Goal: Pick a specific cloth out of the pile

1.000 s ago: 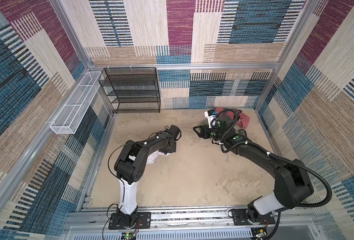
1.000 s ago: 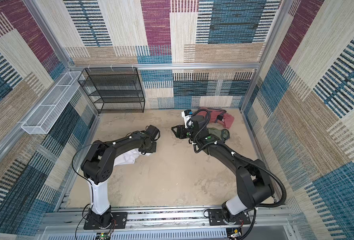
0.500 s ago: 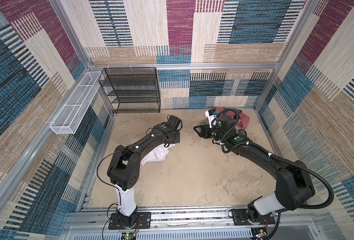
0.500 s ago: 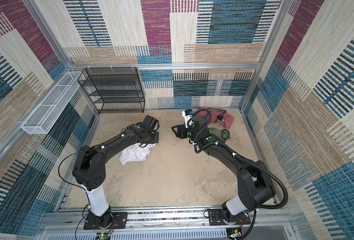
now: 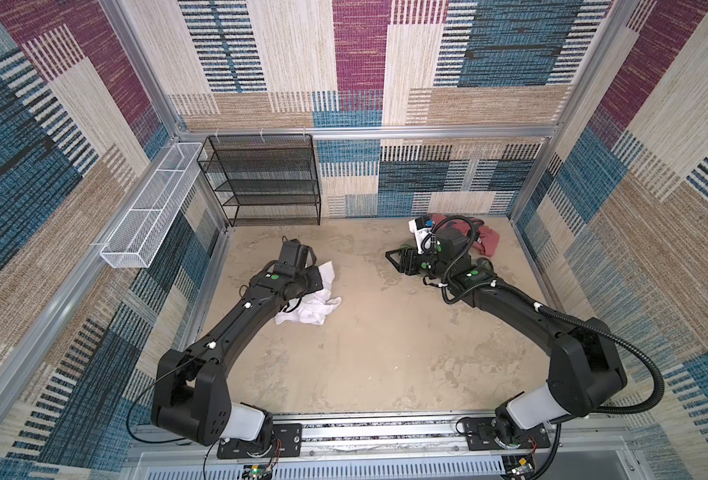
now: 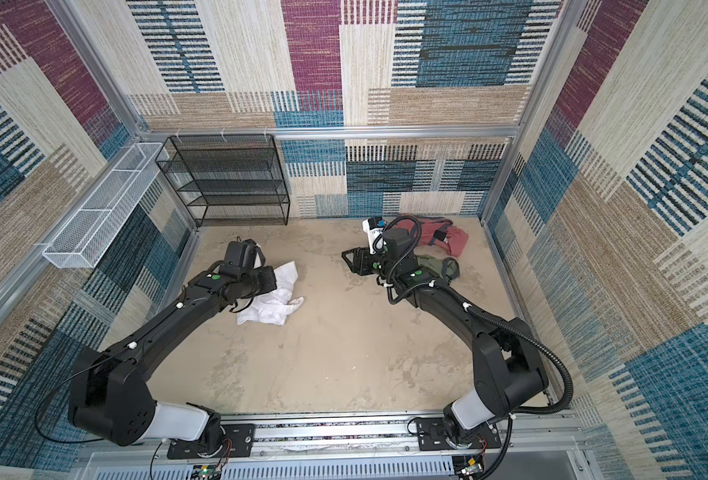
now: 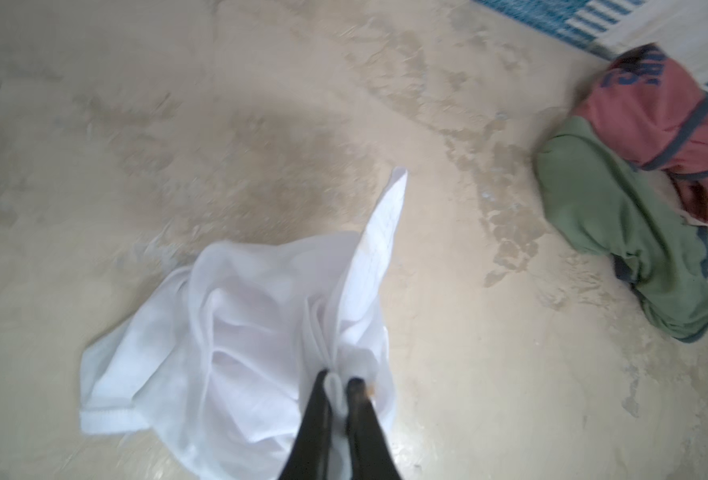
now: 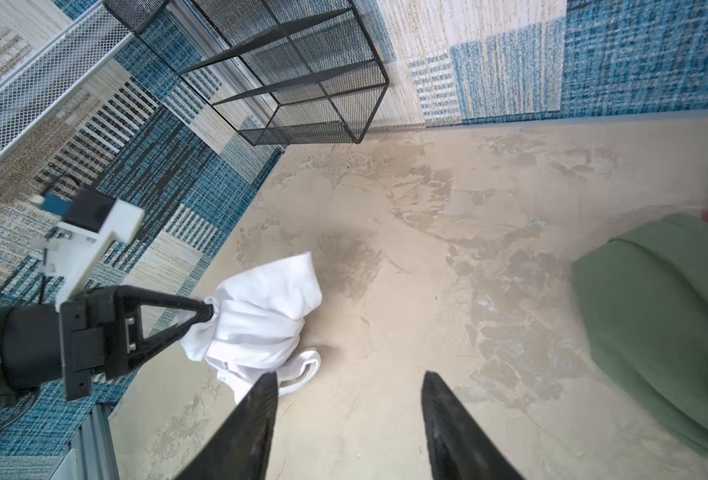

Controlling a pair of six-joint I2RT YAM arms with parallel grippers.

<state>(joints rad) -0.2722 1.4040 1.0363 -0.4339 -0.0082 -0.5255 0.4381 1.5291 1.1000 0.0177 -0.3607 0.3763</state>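
- Cloth (image 7: pixel 236 324): white, bunched, pinched at one fold by the left claw (image 7: pixel 337 384), whose jaws are clamped together on it; the rest trails on the sandy surface (image 5: pixel 385 353).
- Cloth lies well apart from the pile (image 7: pixel 643 174), where the salmon-red garment (image 7: pixel 651 108) rests against the olive-green garment (image 7: pixel 618 224).
- Right claw (image 8: pixel 350 380): jaws apart, holding nothing, hovering beside the pile and pointing toward the cloth.

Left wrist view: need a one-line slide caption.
Left tool pinches the white cloth on the sandy floor, well apart from the green garment and red garment.
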